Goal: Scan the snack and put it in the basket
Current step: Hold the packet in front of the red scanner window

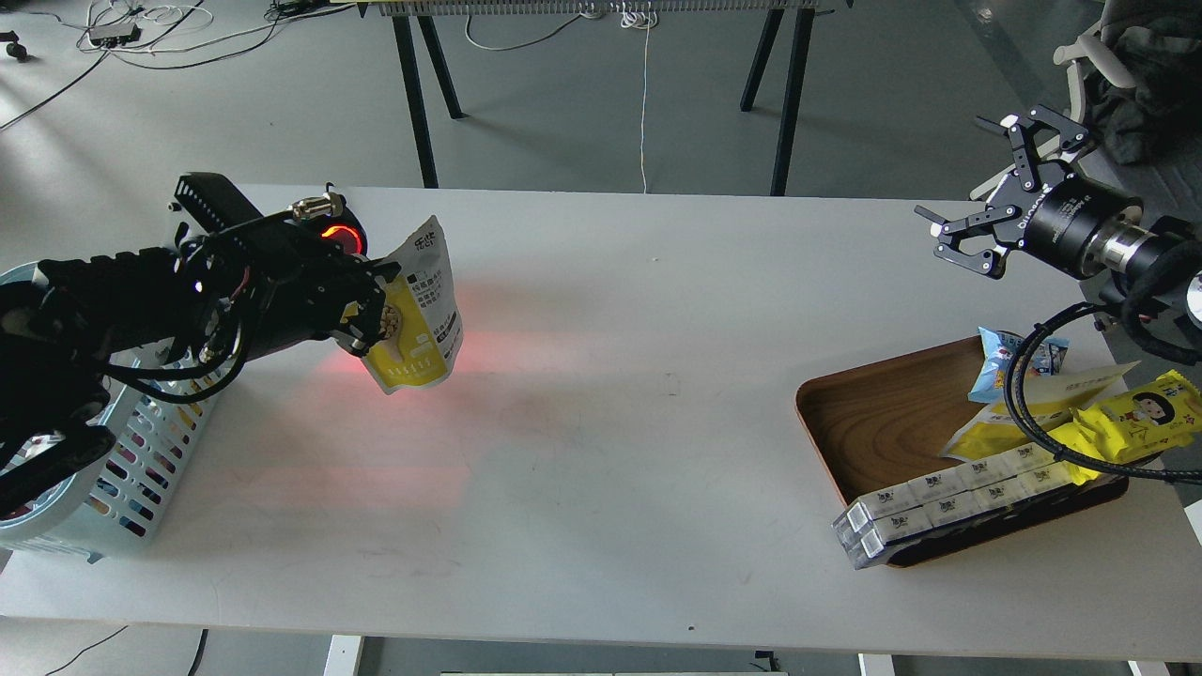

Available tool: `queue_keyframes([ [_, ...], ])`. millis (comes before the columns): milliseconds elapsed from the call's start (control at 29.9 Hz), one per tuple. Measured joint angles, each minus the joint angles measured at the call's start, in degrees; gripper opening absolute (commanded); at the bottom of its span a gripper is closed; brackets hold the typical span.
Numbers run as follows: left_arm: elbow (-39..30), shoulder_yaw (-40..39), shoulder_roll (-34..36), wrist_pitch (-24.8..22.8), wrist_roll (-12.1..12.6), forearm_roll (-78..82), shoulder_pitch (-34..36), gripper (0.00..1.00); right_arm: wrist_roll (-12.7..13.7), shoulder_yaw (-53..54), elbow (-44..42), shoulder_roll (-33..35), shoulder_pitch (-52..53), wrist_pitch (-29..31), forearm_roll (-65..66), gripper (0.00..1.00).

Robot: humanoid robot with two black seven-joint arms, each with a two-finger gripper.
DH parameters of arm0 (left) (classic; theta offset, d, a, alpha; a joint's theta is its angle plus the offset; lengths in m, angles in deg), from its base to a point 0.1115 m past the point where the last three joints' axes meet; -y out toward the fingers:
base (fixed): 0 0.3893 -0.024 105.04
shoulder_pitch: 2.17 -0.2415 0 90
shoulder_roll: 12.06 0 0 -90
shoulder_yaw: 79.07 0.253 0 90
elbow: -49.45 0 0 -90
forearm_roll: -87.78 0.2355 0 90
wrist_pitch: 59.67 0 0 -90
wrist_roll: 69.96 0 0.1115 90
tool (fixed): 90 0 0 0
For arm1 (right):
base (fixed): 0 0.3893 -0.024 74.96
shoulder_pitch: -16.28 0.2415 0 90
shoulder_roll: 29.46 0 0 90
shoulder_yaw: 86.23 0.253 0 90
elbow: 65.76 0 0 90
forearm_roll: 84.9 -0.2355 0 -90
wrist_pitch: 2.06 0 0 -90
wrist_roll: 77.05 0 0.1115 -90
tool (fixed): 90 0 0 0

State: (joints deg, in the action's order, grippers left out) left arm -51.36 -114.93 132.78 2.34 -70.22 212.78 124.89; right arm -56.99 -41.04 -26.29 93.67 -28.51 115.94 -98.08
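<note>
My left gripper (371, 314) is shut on the snack (420, 314), a flat pouch with a yellow lower half and a white top with dark print. It holds the pouch above the table's left part, just in front of a scanner with a glowing red ring (340, 235). The light blue slotted basket (113, 469) stands at the table's left edge, partly hidden under my left arm. My right gripper (986, 188) is open and empty, raised above the table's far right corner.
A brown wooden tray (873, 422) at the right holds a light blue packet (1005, 361), a bright yellow wrapper with a cartoon face (1150, 413), another yellow pouch and a row of white boxes (948, 502). Red scanner light falls on the white table (601, 451).
</note>
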Motion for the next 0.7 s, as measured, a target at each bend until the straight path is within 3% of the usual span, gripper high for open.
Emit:
queue_keyframes([
  [368,-0.07,-0.59,-0.07,2.22,-0.08,0.00,-0.04,0.01,0.03,-0.01,0.00,-0.03,-0.12,0.00,0.00,1.00],
  [702,-0.09,-0.87,-0.01,7.59,-0.52,0.00,0.19,0.01,-0.02,-0.01,0.00,-0.08,-0.29,0.00,-0.02,1.00],
])
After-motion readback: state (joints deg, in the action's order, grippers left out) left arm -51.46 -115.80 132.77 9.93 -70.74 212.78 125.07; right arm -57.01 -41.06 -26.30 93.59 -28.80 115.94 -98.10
